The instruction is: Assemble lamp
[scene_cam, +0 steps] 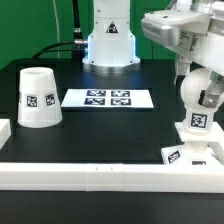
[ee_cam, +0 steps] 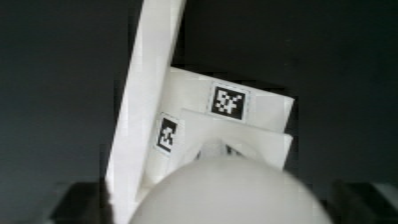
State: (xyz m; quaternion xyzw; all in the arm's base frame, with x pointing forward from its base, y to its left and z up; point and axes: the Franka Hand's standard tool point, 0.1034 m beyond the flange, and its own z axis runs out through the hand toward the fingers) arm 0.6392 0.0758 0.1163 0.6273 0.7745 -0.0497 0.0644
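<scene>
The bulb (scene_cam: 200,105) stands upright on the flat square base (scene_cam: 188,153), close to the front rail at the exterior view's right. My gripper (scene_cam: 203,84) comes down from above and is closing around the bulb's round head. In the wrist view the round head (ee_cam: 222,195) fills the space between my dark fingers (ee_cam: 80,205), my gripper (ee_cam: 222,212) is centred over it, and the tagged base (ee_cam: 240,115) lies below it. The tapered shade (scene_cam: 40,97) stands apart on the table at the exterior view's left.
The marker board (scene_cam: 108,98) lies mid-table. The arm's own pedestal (scene_cam: 108,42) stands at the back. A long white rail (scene_cam: 100,174) runs along the front edge and shows beside the base in the wrist view (ee_cam: 151,90).
</scene>
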